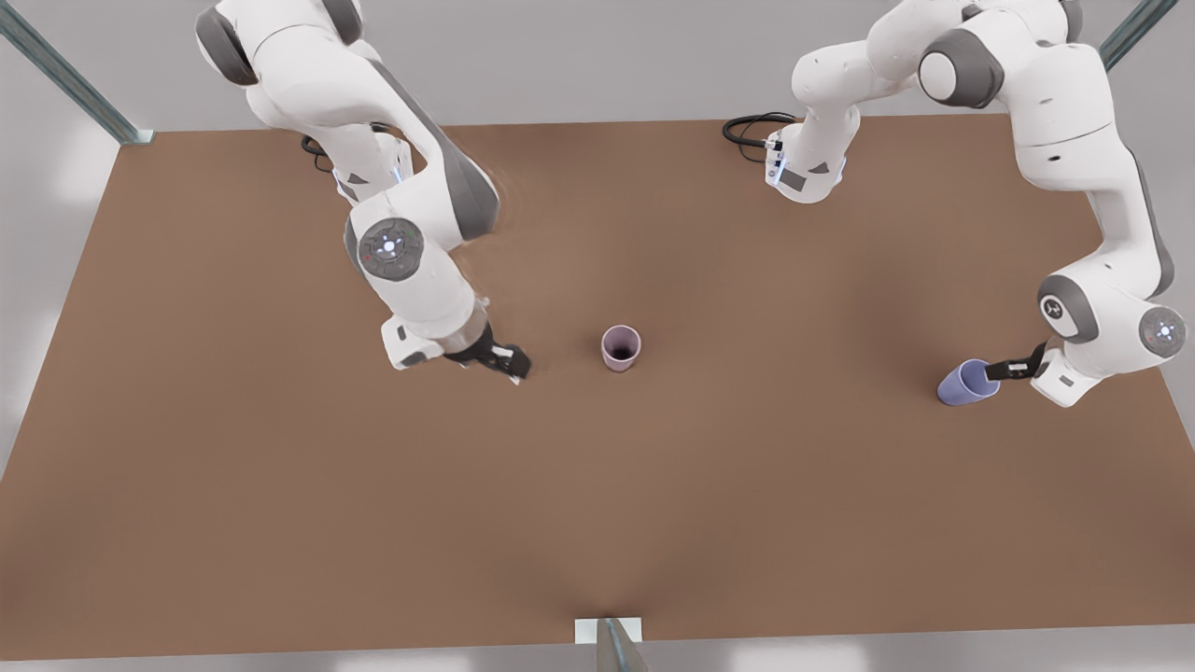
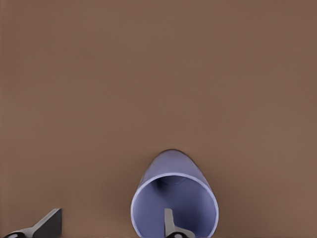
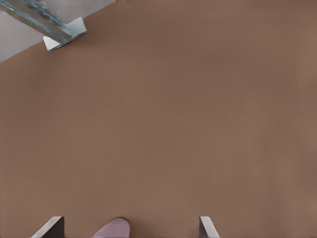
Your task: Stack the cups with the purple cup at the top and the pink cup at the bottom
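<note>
In the front view we see the pink cup (image 1: 621,347) standing upright near the middle of the brown bench (image 1: 233,485), mouth up, which is what a bottom cup needs. Well apart from it, toward the front view's right, the purple cup (image 1: 967,383) is upright with its mouth up, at the left gripper (image 1: 1001,371). One finger of that gripper reaches in over the rim, so we judge the hold to be a pinch on the cup wall, a grip that leaves the base free to drop into another cup. Whether the purple cup is clear of the bench we cannot tell from here. The right gripper (image 1: 513,364) sits low over the bench just beside the pink cup, on the front view's left, apart from it; we take that arm to be waiting.

In the left wrist view the purple cup (image 2: 174,201) shows its open mouth, with one finger (image 2: 169,223) inside the rim and the other (image 2: 49,223) well outside and apart from the wall. So the fingers are spread, not yet clamped on the wall.

In the right wrist view the two fingers (image 3: 52,227) stand wide apart with nothing held, and a sliver of the pink cup (image 3: 113,229) lies between them, while the bench's edge bracket (image 3: 64,34) sits far off.
</note>
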`<state>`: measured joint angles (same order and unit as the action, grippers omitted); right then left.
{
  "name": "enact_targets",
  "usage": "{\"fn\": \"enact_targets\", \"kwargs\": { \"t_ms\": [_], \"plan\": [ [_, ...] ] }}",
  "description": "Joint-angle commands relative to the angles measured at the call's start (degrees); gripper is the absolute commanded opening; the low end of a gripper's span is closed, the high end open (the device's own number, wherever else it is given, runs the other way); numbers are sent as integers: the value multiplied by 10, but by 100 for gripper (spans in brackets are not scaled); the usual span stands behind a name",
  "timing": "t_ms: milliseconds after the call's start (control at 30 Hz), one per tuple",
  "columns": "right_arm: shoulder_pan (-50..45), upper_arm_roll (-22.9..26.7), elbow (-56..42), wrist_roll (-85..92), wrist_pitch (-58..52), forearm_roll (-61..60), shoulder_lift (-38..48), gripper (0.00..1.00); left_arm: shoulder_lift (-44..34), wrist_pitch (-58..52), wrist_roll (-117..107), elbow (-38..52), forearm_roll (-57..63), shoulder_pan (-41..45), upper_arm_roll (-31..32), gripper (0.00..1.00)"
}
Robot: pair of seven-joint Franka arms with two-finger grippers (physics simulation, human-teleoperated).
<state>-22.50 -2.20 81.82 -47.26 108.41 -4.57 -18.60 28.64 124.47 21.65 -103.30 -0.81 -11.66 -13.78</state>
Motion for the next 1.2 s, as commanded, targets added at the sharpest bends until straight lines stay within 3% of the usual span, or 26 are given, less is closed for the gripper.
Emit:
{"fn": "enact_targets", "kwargs": {
  "t_ms": [0, 133, 233, 267, 300, 367, 567, 900, 1033, 1167],
  "plan": [
    [72, 0, 13, 415, -129, 52, 50, 100, 5, 30, 37, -4, 3, -2, 1, 100],
    [174, -1, 58, 441, -151, 76, 118, 100, 18, 31, 37, -13, 2, -2, 0, 100],
    [170, -1, 38, 423, -170, 76, 110, 100, 28, 32, 37, -13, -3, -3, 1, 100],
    [169, -1, 38, 423, -170, 76, 110, 100, 30, 31, 32, -13, -5, -3, 1, 90],
    [170, -1, 39, 419, -170, 76, 100, 100, 32, 31, 31, -13, -5, -4, 1, 66],
    [173, -1, 35, 397, -162, 73, 86, 100, 32, 28, 30, -15, -7, -4, 1, 42],
    [183, 30, -12, 397, -170, 89, 66, 100, 32, 24, 30, -24, -51, -4, 1, 22],
    [182, 51, -33, 400, -166, 89, 66, 100, 9, 27, 31, -19, -47, 6, 14, 21],
    [182, 50, -47, 401, -167, 86, 69, 100, -64, -32, -5, -18, -45, 101, 13, 21],
    [178, 46, -61, 397, -147, 83, 55, 100, -113, -59, -190, -18, -44, 189, 34, 21]
  ]
}}
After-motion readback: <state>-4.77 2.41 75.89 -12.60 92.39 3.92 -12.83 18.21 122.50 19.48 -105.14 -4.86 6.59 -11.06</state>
